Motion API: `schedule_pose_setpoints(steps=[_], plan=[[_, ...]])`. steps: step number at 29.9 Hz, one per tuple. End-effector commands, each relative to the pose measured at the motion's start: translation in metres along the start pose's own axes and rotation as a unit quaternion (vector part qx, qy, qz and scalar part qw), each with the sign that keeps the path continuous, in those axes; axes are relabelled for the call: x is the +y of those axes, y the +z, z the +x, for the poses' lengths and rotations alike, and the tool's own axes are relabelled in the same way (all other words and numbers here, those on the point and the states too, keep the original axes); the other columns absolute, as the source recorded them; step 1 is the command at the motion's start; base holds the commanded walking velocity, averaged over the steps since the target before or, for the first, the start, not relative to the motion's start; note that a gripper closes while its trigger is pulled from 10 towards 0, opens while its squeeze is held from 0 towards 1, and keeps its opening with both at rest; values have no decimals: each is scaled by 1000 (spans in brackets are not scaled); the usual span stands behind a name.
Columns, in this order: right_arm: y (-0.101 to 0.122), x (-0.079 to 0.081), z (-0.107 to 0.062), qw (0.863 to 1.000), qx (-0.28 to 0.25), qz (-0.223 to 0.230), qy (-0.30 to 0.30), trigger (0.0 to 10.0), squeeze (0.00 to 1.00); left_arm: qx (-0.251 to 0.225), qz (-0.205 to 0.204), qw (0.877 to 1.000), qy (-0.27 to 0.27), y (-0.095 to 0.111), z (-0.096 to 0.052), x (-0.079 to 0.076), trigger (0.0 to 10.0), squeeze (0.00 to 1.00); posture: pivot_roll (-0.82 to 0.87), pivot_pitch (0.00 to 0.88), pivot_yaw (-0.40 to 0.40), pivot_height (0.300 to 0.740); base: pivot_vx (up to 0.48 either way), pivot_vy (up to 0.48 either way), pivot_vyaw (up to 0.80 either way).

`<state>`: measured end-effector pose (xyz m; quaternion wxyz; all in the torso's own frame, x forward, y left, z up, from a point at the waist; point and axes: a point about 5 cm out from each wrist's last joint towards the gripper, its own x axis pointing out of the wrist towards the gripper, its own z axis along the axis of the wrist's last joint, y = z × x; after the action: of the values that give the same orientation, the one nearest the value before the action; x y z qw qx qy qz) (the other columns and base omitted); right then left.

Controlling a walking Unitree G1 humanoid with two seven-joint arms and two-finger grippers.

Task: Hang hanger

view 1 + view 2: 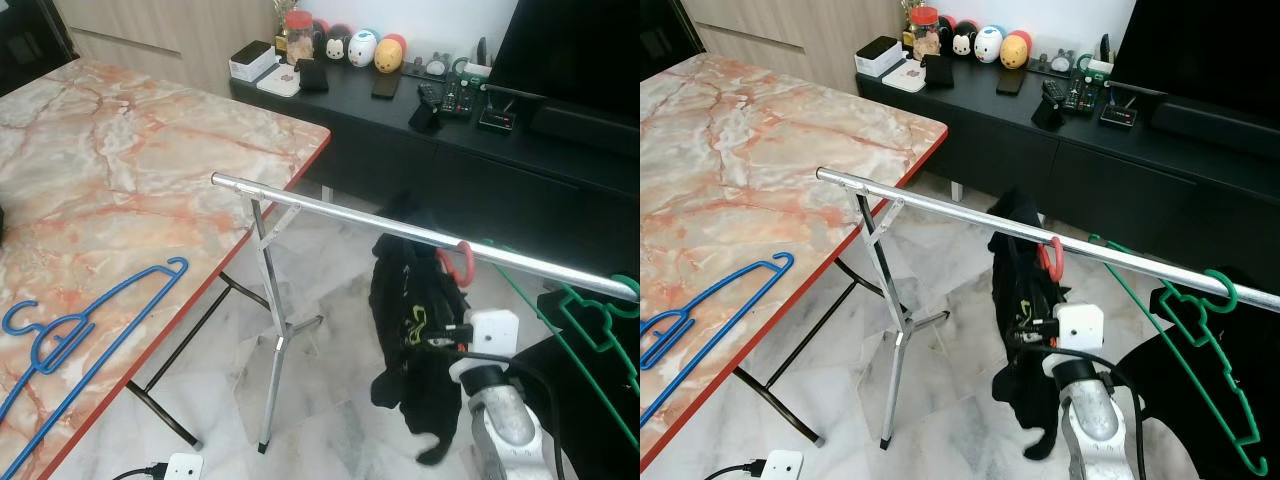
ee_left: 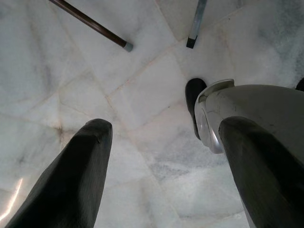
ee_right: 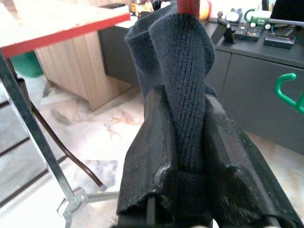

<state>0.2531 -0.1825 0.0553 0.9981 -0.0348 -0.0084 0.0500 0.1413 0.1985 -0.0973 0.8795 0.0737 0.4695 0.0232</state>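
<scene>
A red hanger's hook (image 1: pixel 463 262) sits over the silver rail (image 1: pixel 400 228), and a dark knit garment (image 1: pixel 405 330) hangs from it. My right gripper (image 3: pixel 184 99) is shut on that garment just below the hook, both fingers (image 3: pixel 152 142) pressed against the knit. A green hanger (image 1: pixel 1185 330) hangs on the rail further right. On the marble table (image 1: pixel 120 170) lies a blue hanger (image 1: pixel 90 325) near the front left. My left gripper (image 2: pixel 166 126) hangs open over the floor, holding nothing.
The rail's stand (image 1: pixel 275 340) rises beside the table's red edge. A black console (image 1: pixel 450 130) with small items and a dark screen runs along the back. A white part of my left arm is above the marble floor. My foot (image 2: pixel 209 114) is below the left gripper.
</scene>
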Motion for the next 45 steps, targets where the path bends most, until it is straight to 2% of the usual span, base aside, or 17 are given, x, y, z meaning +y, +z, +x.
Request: schedule_pose_setpoints(steps=[1,10,12,16,21,22,23,24,26,29,31,32,35,36,40,43,45], plan=[[2,-1,0,1000,-6,-11,-4,0,0,25,6,999,-40,-14,-4,-21,10000,0,-21,104,-6,740,0,0,0],[-11,-7,-7,999,17,-15,-32,0,0,23,6,999,-39,-15,-4,-20,10000,0,-20,103,-9,740,0,0,0],[-25,-11,-18,997,45,-31,-46,0,0,22,6,999,-38,-14,-4,-19,10000,0,-14,102,-14,740,0,0,0],[-34,-18,-26,995,60,-42,-70,0,0,22,6,999,-36,-12,-3,-18,10000,0,-20,102,-12,740,0,0,0],[-49,-19,-32,992,98,-39,-66,0,0,22,6,999,-36,-10,-2,-18,10000,0,-23,100,-12,740,0,0,0],[-58,-16,-34,990,124,-41,-54,3961,0,22,6,999,-36,-10,-2,-18,10000,0,-21,98,-13,740,0,0,0],[-58,-16,-34,990,124,-41,-54,3961,0,22,6,999,-36,-10,-2,-18,10000,0,-21,98,-13,740,0,0,0],[-68,-13,-36,986,156,-42,-42,10000,0,21,5,999,-36,-9,-2,-18,10000,0,-21,98,-14,740,0,0,0],[-72,-12,-37,984,169,-40,-38,10000,0,20,5,999,-36,-9,-2,-18,10000,0,-21,98,-14,740,0,0,0],[-92,-5,-39,970,241,-39,-19,10000,0,20,3,999,-36,-9,-2,-18,10000,0,-26,96,-12,740,0,0,0],[-94,-5,-39,968,248,-41,-19,10000,0,21,4,999,-36,-9,-2,-19,10000,0,-25,96,-13,740,0,0,0],[-100,-5,-39,960,275,-39,-25,10000,0,22,4,999,-36,-10,-2,-19,10000,0,-25,94,-14,740,0,0,0],[-104,-5,-39,954,298,-31,-33,10000,0,22,4,999,-35,-10,-2,-19,10000,0,-26,92,-16,740,0,0,0],[-108,-7,-39,946,320,-35,-41,10000,0,23,2,999,-34,-10,-2,-19,10000,0,-14,91,-18,740,0,0,0],[-111,-13,-40,935,346,-36,-69,10000,0,22,0,999,-33,-10,-2,-20,10000,0,-15,90,-19,740,0,0,0],[-113,-14,-41,932,353,-38,-73,10000,0,22,0,999,-33,-10,-2,-21,10000,0,-9,88,-20,740,0,0,0],[-111,-20,-41,933,343,-52,-98,10000,0,21,-1,999,-33,-10,-2,-21,10000,0,-1,87,-22,740,0,0,0]])
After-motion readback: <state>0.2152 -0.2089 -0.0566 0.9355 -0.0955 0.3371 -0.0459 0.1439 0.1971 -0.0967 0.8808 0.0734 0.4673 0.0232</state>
